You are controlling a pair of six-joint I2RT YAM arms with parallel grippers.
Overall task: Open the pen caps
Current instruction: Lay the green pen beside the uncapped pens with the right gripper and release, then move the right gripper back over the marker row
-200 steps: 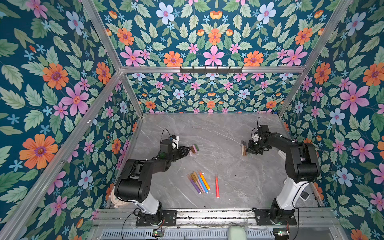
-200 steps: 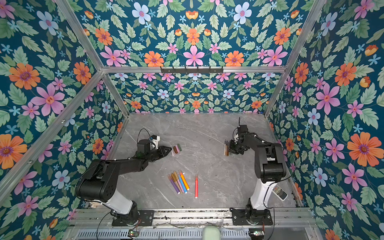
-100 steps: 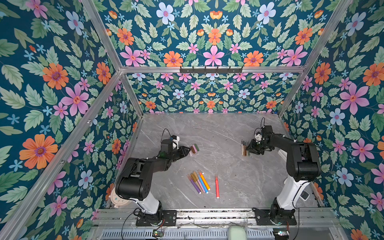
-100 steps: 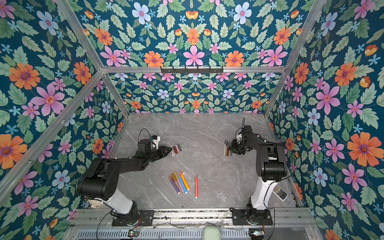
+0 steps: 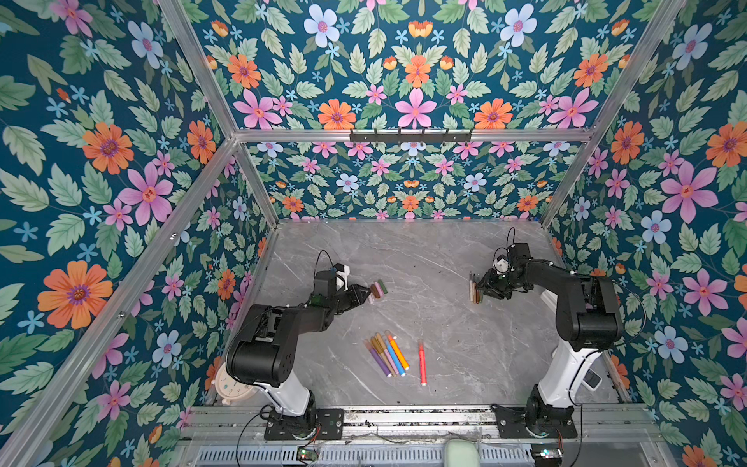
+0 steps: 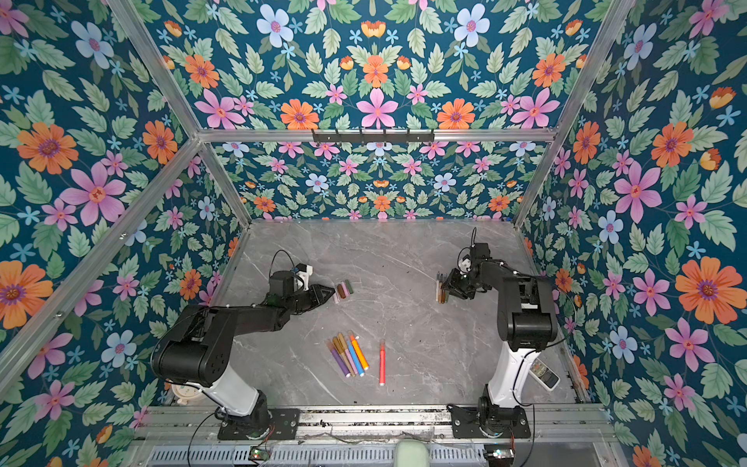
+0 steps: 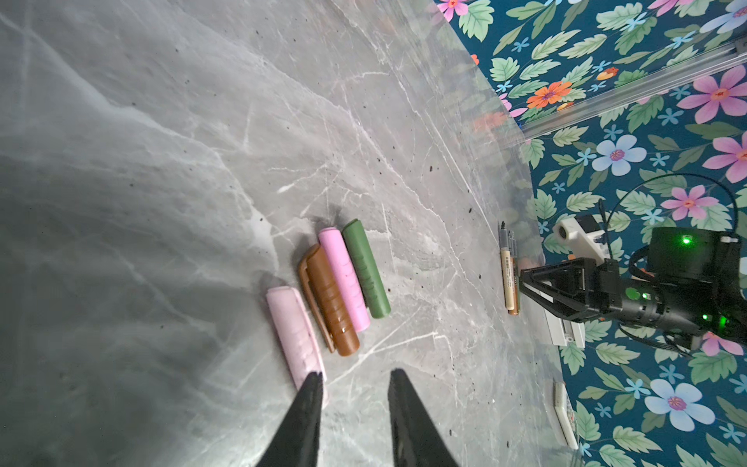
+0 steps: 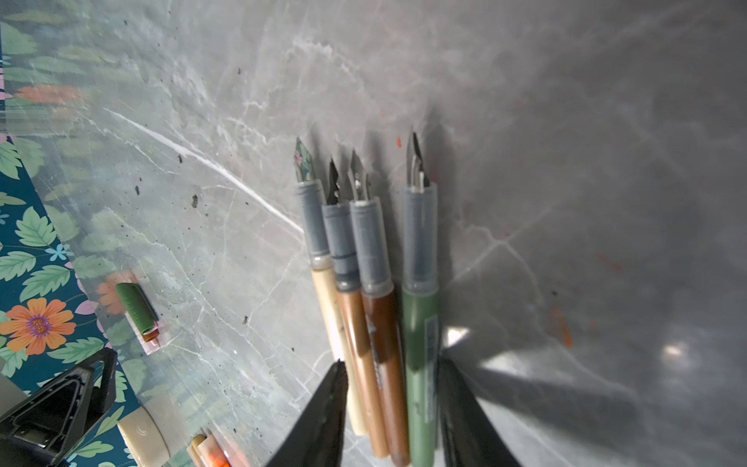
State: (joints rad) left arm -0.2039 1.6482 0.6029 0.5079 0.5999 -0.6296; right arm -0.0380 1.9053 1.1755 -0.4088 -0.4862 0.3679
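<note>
Several loose pen caps [image 7: 329,299] lie side by side: pale pink, brown, pink and green [image 7: 366,275]. In both top views they sit left of centre [image 5: 378,288] [image 6: 344,289]. My left gripper [image 7: 355,376] is open just short of them, one fingertip over the pale pink cap's end, with nothing between the fingers [image 5: 366,292]. At the right, several uncapped pens [image 8: 380,283] lie in a row, with the green one [image 8: 420,283] outermost. My right gripper [image 8: 392,366] is open, its fingers straddling their bodies [image 5: 481,288] [image 6: 446,289]. Capped pens [image 5: 388,353] and a red pen [image 5: 421,362] lie near the front.
A small clock [image 5: 226,382] stands at the front left by the left arm's base. A white remote [image 6: 543,374] lies by the right wall. Flowered walls close in three sides, and a metal rail [image 5: 404,416] runs along the front edge.
The right gripper's jaws have spread apart over the row of uncapped pens and its wrist has shifted slightly. The left arm has stayed still.
</note>
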